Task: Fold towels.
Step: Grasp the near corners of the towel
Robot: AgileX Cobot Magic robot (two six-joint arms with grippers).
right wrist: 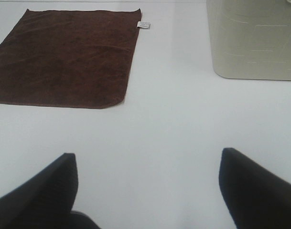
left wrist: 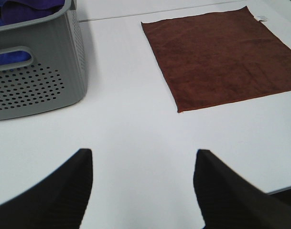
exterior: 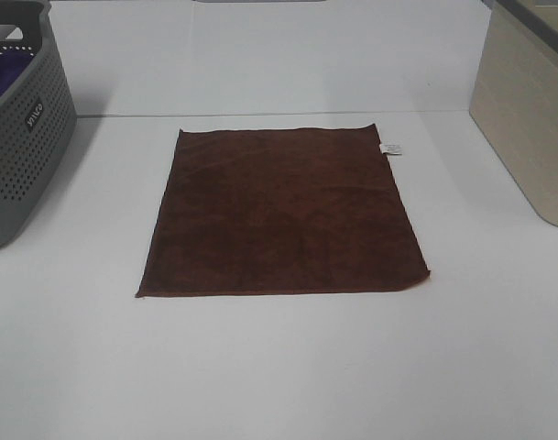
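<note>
A dark brown, square terry-cloth towel (exterior: 280,213) lies spread flat in the middle of the white table (exterior: 279,367). Its far edge runs close to the table's far edge, and its small white tag (exterior: 391,148) sits at the far right corner. A perforated grey plastic basket (exterior: 22,137) holding purple cloth (exterior: 4,73) stands at the left edge, and a beige bin (exterior: 526,119) at the right edge. The left gripper (left wrist: 144,155) and the right gripper (right wrist: 147,154) hang over bare table near the towel, jaws spread wide, holding nothing.
</note>
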